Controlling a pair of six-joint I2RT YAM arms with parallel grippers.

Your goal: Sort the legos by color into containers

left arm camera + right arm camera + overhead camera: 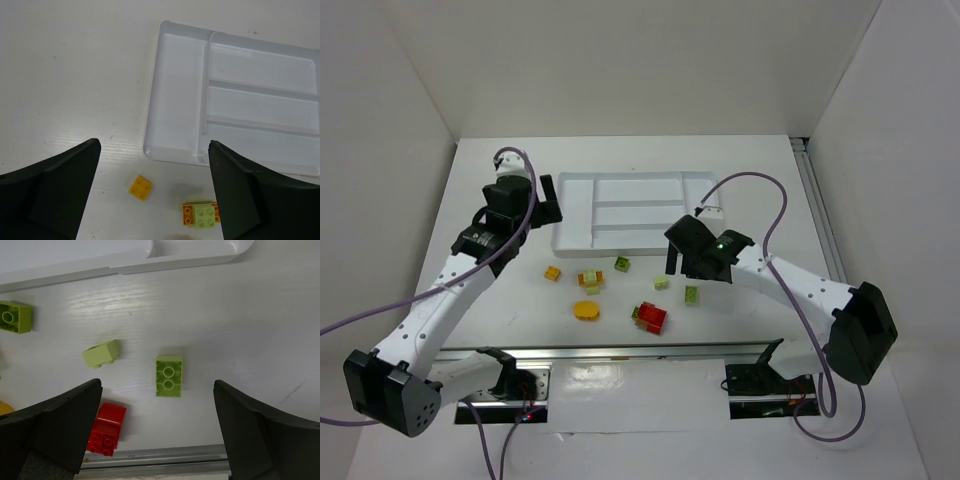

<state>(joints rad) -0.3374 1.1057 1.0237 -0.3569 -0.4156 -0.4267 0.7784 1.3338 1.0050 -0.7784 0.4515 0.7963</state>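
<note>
Nothing sorted yet: the legos [650,317] lie loose on the counter between the empty tray [575,215] and the near edge. Both pairs of jaws gape wide, holding nothing. The right pair hangs over a green brick [169,376], so next it should drop and pinch it.

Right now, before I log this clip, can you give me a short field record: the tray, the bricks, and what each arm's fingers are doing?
tray: white, divided, no bricks seen in it
bricks: lime, yellow-orange and red, all loose on the table in front of the tray
left fingers: open, holding nothing, over a small yellow brick near the tray's left end
right fingers: open, holding nothing, above an upside-down lime brick
sorted: none yet
</note>
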